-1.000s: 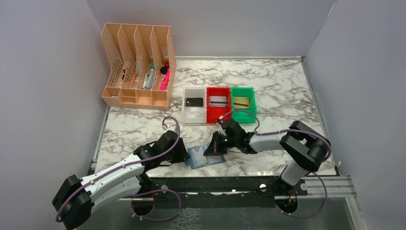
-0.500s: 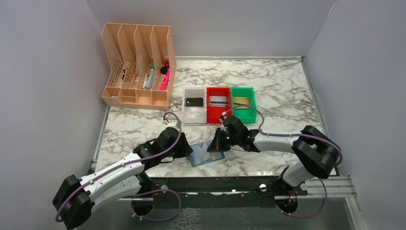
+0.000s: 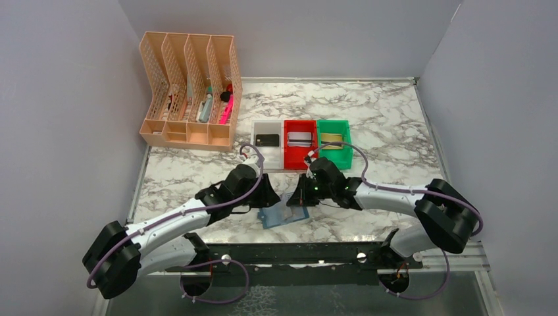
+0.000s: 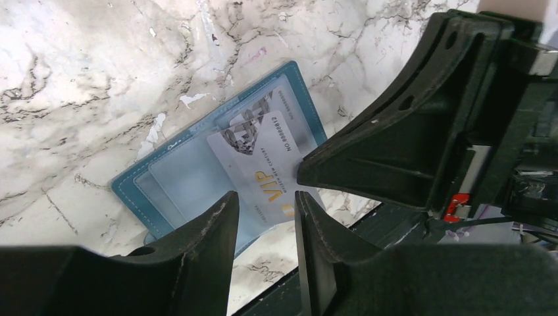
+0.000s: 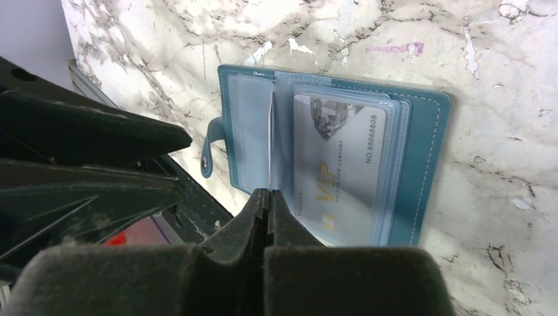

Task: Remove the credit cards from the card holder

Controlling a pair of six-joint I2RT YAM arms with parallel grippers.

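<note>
Blue leather-look card holder (image 3: 281, 216), lying unfolded on the marble table (image 3: 388, 125) near its front edge, between the two grippers; clear pockets face up. Contents: at least two silver-grey credit cards (image 4: 263, 164) marked VIP, one raised, another beneath it; whether the raised one's end stands clear of the pocket mouth cannot be told. Left gripper (image 4: 263, 197): jaws parted, gripping nothing, the gap hanging directly over the raised card's near end, with the card's long axis running away from the fingertips. Right gripper (image 5: 268, 194): clenched tight, holding the edge of a thin raised card or pocket leaf, the other card just to one side. Judgement: the left is the better placed to pinch and draw the card lengthwise. Behind: white bin (image 3: 266, 158), red bin (image 3: 287, 148), green bin (image 3: 345, 135), each holding a card
</note>
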